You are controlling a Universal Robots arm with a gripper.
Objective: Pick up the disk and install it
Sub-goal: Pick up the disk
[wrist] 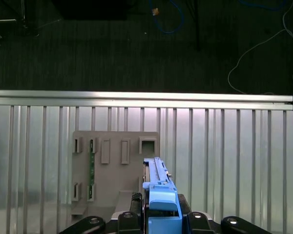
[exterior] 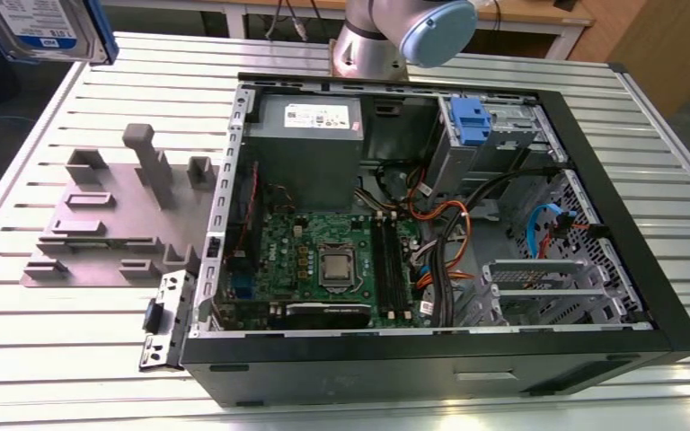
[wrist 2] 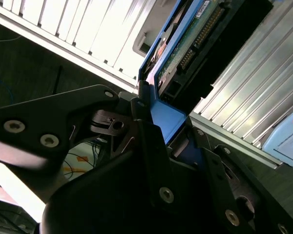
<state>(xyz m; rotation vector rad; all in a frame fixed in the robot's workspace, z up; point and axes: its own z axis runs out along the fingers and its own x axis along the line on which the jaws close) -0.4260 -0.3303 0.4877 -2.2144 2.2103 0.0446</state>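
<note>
The disk (exterior: 43, 27) hangs high above the table's far corner at the exterior view's left, its white-and-blue label facing the camera and a blue rail along its side. In the first wrist view the disk (wrist: 155, 180) is seen edge-on with its blue rail, above the grey fixture (wrist: 115, 165). My gripper (wrist: 161, 215) is shut on the disk. The second wrist view shows the black fingers (wrist 2: 145, 127) clamped on the blue rail (wrist 2: 168, 119), with the disk's green circuit board and connector (wrist 2: 198, 36) beyond them.
An open computer case (exterior: 632, 215) lies on the slatted metal table (exterior: 33, 359), with a motherboard, cables, a grey power supply box (exterior: 309, 117) and a tall blue clip (exterior: 470, 121) in its drive bay. A grey fixture (exterior: 118, 206) stands beside the case. The arm's base (exterior: 393, 36) rises behind the case.
</note>
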